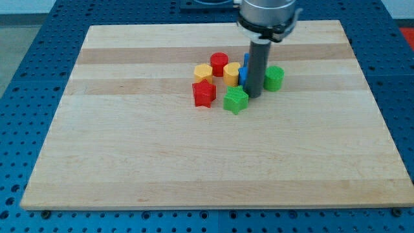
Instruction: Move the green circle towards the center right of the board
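Note:
The green circle (274,78) is a small round block a little right of the board's middle, in the upper half. My tip (253,96) stands just left of it, close to touching, with the rod rising to the view's top. A green star (236,99) lies just left and below the tip. A blue block (244,72) is mostly hidden behind the rod.
A cluster lies left of the rod: a red cylinder (219,63), a yellow block (203,72), another yellow block (231,74) and a red star (204,93). The wooden board (194,162) sits on a blue perforated table.

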`<state>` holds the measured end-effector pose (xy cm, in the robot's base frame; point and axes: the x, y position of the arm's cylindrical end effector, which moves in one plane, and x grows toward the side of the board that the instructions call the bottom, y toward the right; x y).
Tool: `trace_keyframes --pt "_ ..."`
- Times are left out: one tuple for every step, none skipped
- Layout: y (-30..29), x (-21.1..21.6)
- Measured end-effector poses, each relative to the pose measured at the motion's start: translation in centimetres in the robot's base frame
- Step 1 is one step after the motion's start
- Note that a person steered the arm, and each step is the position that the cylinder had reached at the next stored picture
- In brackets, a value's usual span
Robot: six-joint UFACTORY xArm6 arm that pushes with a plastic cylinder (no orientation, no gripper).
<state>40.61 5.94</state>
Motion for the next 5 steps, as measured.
trace_keyframes --pt "-1.1 -0.8" --pt "-0.8 -0.9" --pt "-0.1 -1.7" --pt "0.2 -2.8" --pt "1.7 -2.8"
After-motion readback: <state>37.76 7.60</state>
